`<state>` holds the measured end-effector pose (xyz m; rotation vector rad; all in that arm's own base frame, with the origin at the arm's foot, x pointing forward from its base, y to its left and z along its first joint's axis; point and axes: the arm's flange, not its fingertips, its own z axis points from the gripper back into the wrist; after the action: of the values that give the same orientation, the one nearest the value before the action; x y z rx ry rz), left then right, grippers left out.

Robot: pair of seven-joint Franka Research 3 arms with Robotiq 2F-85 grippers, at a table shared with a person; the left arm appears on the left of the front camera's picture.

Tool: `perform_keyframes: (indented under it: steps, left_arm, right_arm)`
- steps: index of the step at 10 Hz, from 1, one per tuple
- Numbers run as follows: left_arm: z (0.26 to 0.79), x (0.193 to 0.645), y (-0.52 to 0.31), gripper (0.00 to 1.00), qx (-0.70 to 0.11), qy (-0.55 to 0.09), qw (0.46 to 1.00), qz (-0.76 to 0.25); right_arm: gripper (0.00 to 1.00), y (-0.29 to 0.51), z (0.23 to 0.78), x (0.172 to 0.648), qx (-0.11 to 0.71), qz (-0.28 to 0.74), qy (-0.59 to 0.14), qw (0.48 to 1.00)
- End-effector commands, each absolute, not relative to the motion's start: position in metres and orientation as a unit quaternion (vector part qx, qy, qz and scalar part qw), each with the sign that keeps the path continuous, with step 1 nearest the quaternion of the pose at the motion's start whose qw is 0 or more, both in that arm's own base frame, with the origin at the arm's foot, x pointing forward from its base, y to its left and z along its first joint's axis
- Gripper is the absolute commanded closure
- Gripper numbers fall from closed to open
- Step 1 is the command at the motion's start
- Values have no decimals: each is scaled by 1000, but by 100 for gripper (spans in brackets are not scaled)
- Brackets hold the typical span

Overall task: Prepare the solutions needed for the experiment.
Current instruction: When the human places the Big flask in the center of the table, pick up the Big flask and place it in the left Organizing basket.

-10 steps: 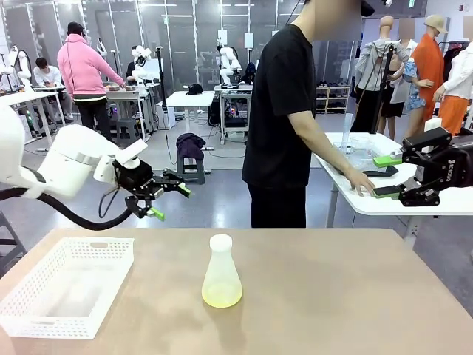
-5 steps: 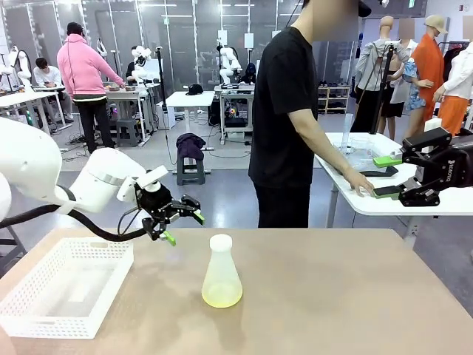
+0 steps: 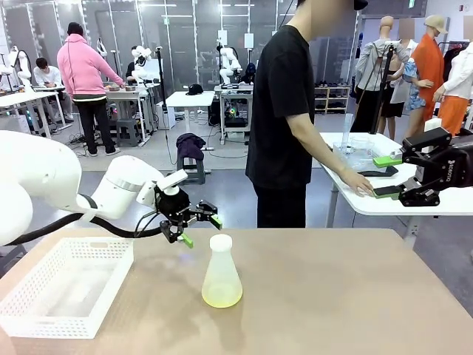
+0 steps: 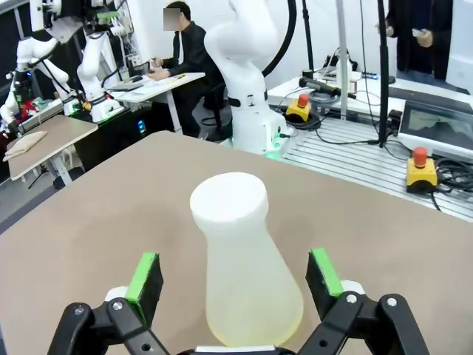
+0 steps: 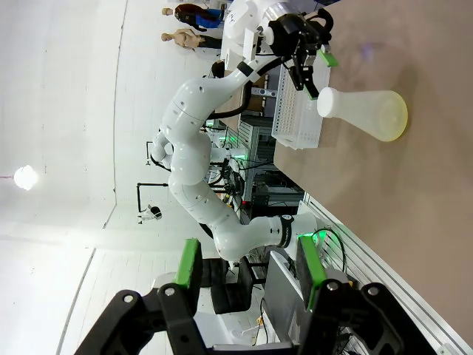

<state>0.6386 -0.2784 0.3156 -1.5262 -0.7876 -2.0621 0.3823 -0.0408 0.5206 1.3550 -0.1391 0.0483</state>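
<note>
Sitting at the near left of the tan table (image 3: 355,296) is a white mesh basket (image 3: 66,285), with nothing seen inside it. Just right of the basket and a little farther back, the left gripper (image 3: 198,228) hangs above the tabletop with its green-padded fingers spread wide, holding nothing; in its wrist view those fingers (image 4: 145,275) stand on either side of the flask without touching it. The frosted conical flask (image 3: 221,272) stands upright near the middle of the table, capped by a white top, and the solutions (image 3: 221,297) show as a shallow pale yellow layer at its base. Beyond the far edge a person (image 3: 284,111) in a black shirt stands turned to the right, one hand (image 3: 361,183) resting on a white side table (image 3: 384,203). At the far right, well apart from the flask, the right gripper (image 3: 387,175) hovers above that side table, its jaws partly spread with nothing visible between them.
</note>
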Motion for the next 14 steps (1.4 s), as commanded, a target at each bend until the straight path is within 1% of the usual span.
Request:
perform_keyframes:
  steps: [1,4,9,14]
  left_arm:
    - [313,647,-286,0,-571,-269,226,-742]
    - [303,646,-296,0,-589,-247,229,-734]
    - [289,650,-309,0,-597,-245,269,-715]
    - [282,642,-327,0,-626,-219,259,-703]
  right_arm:
    - [35,-41,521,382,628,26,-69,775]
    - [35,-41,521,382,628,26,-69,775]
    - [35,-41,521,382,628,26,-69,775]
    - [35,-41,521,382,628,26,-69,775]
